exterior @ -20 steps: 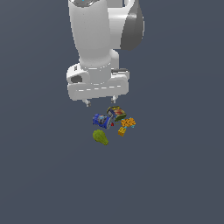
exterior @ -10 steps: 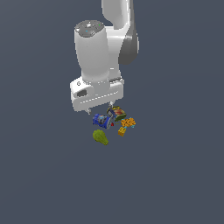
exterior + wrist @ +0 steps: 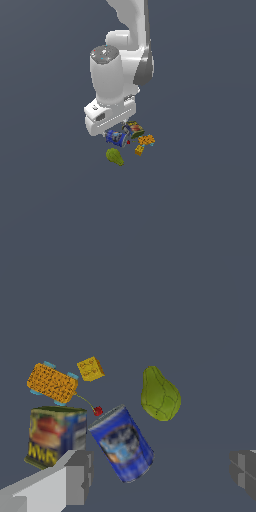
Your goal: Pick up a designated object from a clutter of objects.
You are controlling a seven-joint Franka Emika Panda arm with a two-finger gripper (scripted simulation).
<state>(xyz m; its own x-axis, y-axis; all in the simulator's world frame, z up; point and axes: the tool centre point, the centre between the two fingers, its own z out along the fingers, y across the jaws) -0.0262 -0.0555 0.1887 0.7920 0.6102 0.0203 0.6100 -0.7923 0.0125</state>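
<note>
The designated object, a small blue can (image 3: 122,444) with a light-blue and white label, lies on its side in the clutter of objects; it also shows in the exterior view as the blue can (image 3: 115,137) just under the white hand. My gripper (image 3: 160,476) is open, one grey finger (image 3: 75,476) beside the can and the other finger (image 3: 245,472) far off to the side. The can sits between them, close to the first finger, with no contact visible. In the exterior view the gripper (image 3: 118,133) hangs right over the can, its fingertips mostly hidden by the hand.
A green-and-red rectangular tin (image 3: 52,436) stands right beside the can. An orange blocky toy (image 3: 52,383) and a small orange block (image 3: 90,368) lie beyond it, with a tiny red piece (image 3: 98,411). A green pear (image 3: 160,394) lies on the can's other side.
The arm has lowered the hand onto the clutter, from well above the can to just over it. The objects have not moved.
</note>
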